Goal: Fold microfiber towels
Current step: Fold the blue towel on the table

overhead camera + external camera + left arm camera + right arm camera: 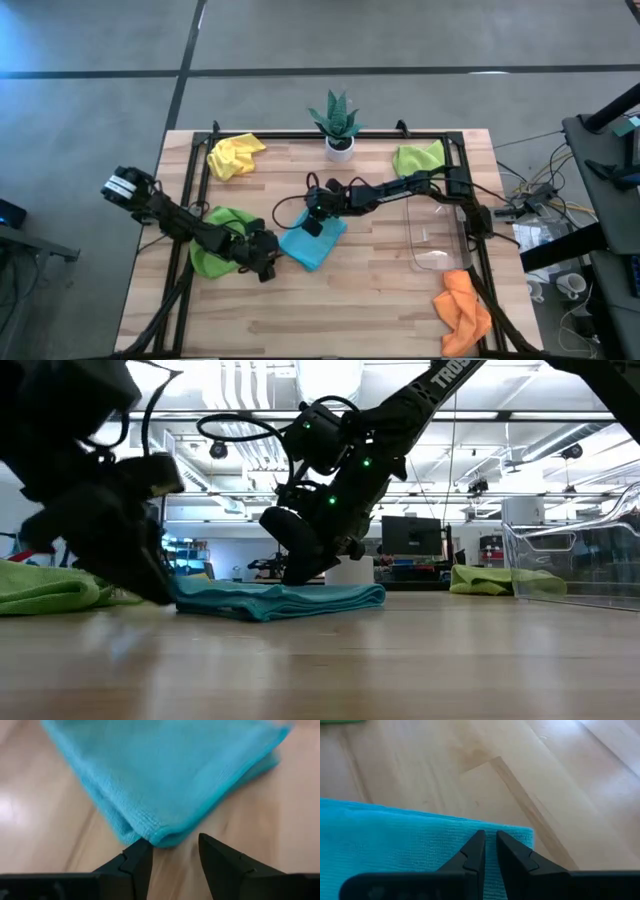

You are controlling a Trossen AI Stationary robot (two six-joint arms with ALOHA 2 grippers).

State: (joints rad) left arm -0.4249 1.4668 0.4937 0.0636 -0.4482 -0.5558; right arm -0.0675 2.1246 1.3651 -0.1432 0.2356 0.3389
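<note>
The light blue towel (313, 240) lies folded in several layers, flat on the wooden table (380, 300) at its middle. My left gripper (268, 262) is open, low at the towel's near left corner. That folded corner (155, 837) sits just ahead of the gap between the fingers, and I cannot tell whether they touch it. My right gripper (315, 215) is shut and stands on the towel's far part. One lime green towel (215, 255) lies under my left arm. Another lime green towel (418, 158), a yellow one (235, 155) and an orange one (463, 310) lie apart. My right gripper rests its shut fingertips (481, 842) on the towel's top layer (450, 837), close to one edge and near a corner (527, 834). It comes slanting down from above and from the table's right. The towel lies flat on the table under it (290, 592).
A clear plastic tray (435, 235) stands right of the blue towel. A small potted plant (338, 122) stands at the far edge's middle. A dark frame (300, 137) runs around the table. Bare wood shows at the near middle.
</note>
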